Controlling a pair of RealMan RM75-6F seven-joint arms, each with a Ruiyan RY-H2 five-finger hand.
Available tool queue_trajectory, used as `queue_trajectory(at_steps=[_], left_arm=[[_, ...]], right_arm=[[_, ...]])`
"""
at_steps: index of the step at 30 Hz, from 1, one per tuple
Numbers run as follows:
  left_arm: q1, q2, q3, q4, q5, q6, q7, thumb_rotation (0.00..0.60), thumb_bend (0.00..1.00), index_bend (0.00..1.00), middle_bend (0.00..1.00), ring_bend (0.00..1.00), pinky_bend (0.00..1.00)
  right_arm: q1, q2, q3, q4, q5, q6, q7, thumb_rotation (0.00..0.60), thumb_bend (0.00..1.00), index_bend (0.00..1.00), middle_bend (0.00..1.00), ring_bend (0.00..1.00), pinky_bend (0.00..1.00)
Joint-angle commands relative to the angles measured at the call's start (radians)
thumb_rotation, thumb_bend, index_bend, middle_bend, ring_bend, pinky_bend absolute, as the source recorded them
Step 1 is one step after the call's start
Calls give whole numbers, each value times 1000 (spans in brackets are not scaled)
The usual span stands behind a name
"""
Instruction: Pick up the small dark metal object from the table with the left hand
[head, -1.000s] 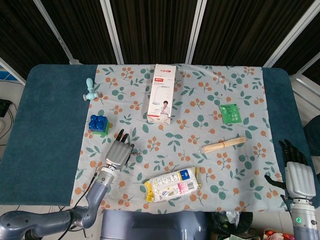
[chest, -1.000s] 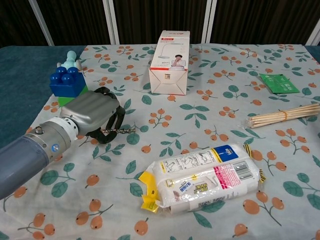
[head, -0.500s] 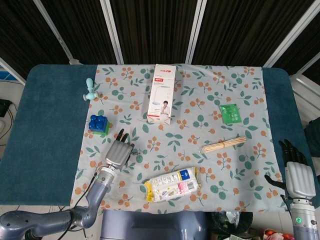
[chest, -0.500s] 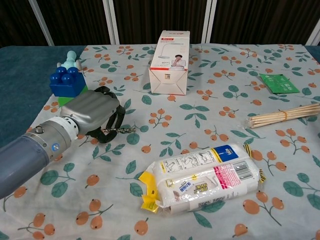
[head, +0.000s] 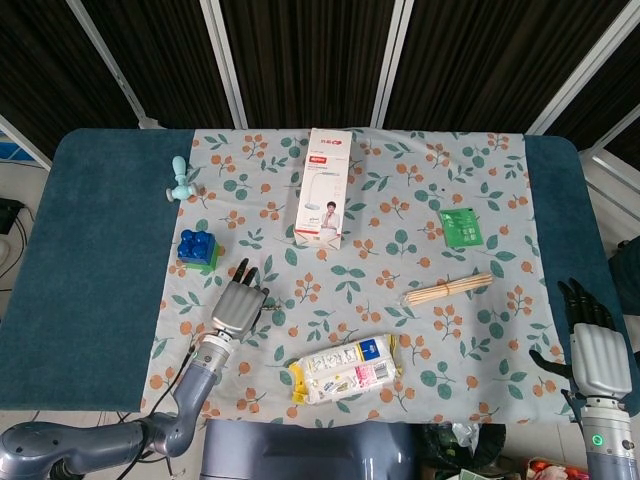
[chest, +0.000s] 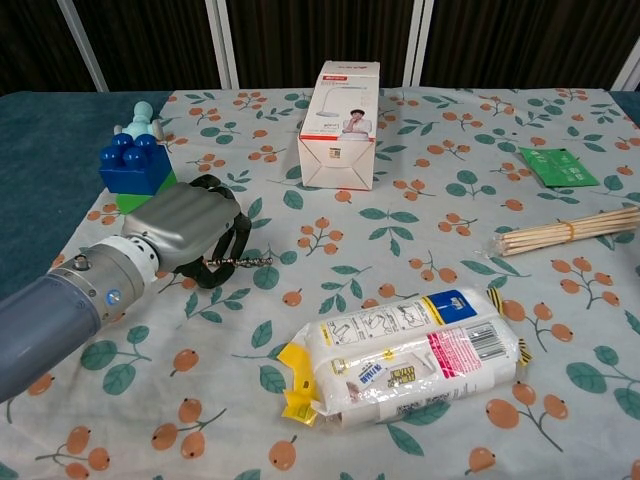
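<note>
Bright, even light from overhead; shadows stay soft and short around the white box (head: 325, 187). Both views are sharp, with faint glare on the plastic packet (chest: 408, 353) below it.

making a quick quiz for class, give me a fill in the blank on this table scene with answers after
1. The left hand lies over one end of a small dark metal ____ with a twisted tip.
2. The blue toy block sits on a ____ base.
3. The bundle of wooden sticks lies between the green packet and the ____ snack bag.
4. The right hand holds ____.

Missing words: corkscrew; green; white; nothing
</note>
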Motion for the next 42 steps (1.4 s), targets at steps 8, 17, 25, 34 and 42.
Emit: queue_trajectory(at_steps=[8,17,25,34,42], left_arm=[[-10,8,-19,-16,10,5,-17,600,439,551,573,126,22],[-46,74,-94,-126,14,36,14,600,440,552,574,126,22],[-84,162,-169,-244,5,46,24,600,439,552,572,127,22],[-178,255,-263,-332,-19,-11,36,600,439,556,574,127,22],[-285,265,-302,-373,-64,-52,96,600,439,557,574,126,28]], right_arm=[[0,0,1,0,2,0,1,600,0,15,46,106,141],[-1,1,1,-1,4,0,2,600,0,15,46,106,141],[-2,1,3,-5,11,0,1,600,0,15,46,106,141],[1,0,4,-1,11,-3,0,600,0,15,46,106,141],[1,0,3,1,5,-2,3,600,0,15,46,106,141]])
